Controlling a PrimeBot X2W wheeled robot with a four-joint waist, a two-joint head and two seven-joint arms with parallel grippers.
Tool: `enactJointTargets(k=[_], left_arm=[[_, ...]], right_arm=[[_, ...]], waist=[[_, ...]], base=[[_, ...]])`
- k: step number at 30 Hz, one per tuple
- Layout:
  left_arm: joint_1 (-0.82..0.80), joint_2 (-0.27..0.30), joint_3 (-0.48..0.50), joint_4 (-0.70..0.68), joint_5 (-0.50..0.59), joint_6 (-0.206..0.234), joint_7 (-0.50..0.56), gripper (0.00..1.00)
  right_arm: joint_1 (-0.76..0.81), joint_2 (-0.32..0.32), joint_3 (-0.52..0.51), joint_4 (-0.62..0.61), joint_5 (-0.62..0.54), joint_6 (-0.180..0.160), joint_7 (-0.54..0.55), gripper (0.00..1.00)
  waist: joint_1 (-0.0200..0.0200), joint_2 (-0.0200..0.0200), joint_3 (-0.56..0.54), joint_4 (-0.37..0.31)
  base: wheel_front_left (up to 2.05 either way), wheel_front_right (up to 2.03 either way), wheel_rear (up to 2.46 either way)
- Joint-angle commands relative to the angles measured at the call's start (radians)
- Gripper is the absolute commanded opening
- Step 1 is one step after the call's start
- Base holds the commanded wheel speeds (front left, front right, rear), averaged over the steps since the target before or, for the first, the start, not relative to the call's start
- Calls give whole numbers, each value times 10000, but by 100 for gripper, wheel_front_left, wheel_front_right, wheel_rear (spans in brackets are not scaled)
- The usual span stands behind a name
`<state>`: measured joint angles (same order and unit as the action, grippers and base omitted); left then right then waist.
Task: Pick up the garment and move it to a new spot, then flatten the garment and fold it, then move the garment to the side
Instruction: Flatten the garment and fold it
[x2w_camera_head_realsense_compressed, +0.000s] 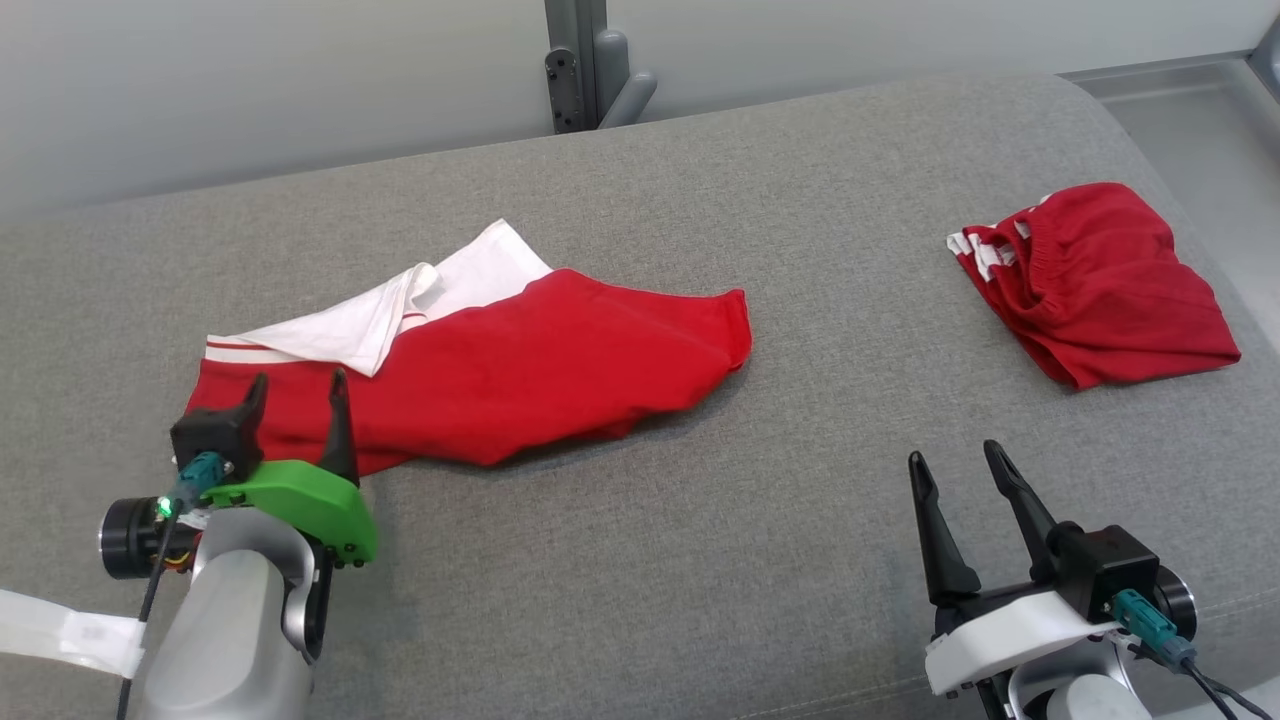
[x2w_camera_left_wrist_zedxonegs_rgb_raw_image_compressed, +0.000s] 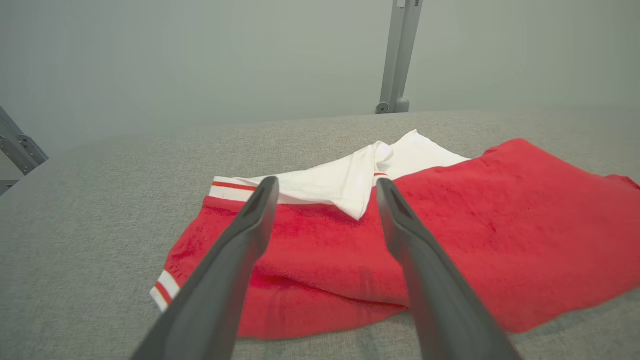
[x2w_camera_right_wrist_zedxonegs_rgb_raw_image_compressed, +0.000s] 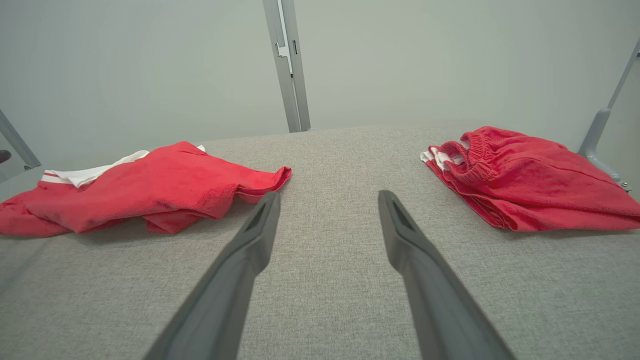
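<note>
Spread, empty left fingers (x2w_camera_head_realsense_compressed: 340, 425) over garment (x2w_camera_head_realsense_compressed: 520, 370) left end; right fingers (x2w_camera_head_realsense_compressed: 937, 540) spread, empty, well apart.

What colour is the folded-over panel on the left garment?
White fabric panel with red stripe; left wrist view.
</note>
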<state>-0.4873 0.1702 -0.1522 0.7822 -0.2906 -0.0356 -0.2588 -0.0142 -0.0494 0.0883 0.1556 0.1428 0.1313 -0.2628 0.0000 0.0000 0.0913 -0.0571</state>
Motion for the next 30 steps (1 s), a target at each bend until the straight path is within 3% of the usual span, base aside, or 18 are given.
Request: enactJointTargets(k=[1, 7, 15, 23, 25, 28, 30], left_arm=[[-74, -40, -63, 116, 110, -50, 13, 100], [-752, -309, -313, 1020, 121, -5, 224, 100], [-1977, -429, 580, 2414, -950, 171, 676, 100], [-2598, -392, 1133, 3545, -1514, 815, 843, 100], [-2677, -409, 1105, 3677, -1568, 673, 794, 100], [-2833, -426, 1109, 3764, -1659, 455, 653, 37], [-2911, -415, 1067, 3780, -1627, 409, 488, 0]], right_arm=[[58, -21, 42, 5, -43, -12, -36, 100], [-119, -22, 167, -36, -87, -12, -36, 100], [-411, -21, 177, -145, -94, -12, -36, 100], [-587, -19, 117, -158, 41, -13, -36, 100], [-586, -18, 142, -163, 84, -12, -36, 100], [-652, -19, 154, -159, 130, -13, -36, 100], [-678, -19, 142, -167, 144, -12, -36, 100]], waist=[[0, 0, -6, -14], [0, 0, 348, -330], [0, 0, 1181, -930], [0, 0, 1491, -1227], [0, 0, 1521, -1262], [0, 0, 1561, -1294], [0, 0, 1576, -1294]], base=[[0, 0, 0], [0, 0, 0], [0, 0, 0], [0, 0, 0], [0, 0, 0], [0, 0, 0], [0, 0, 0]])
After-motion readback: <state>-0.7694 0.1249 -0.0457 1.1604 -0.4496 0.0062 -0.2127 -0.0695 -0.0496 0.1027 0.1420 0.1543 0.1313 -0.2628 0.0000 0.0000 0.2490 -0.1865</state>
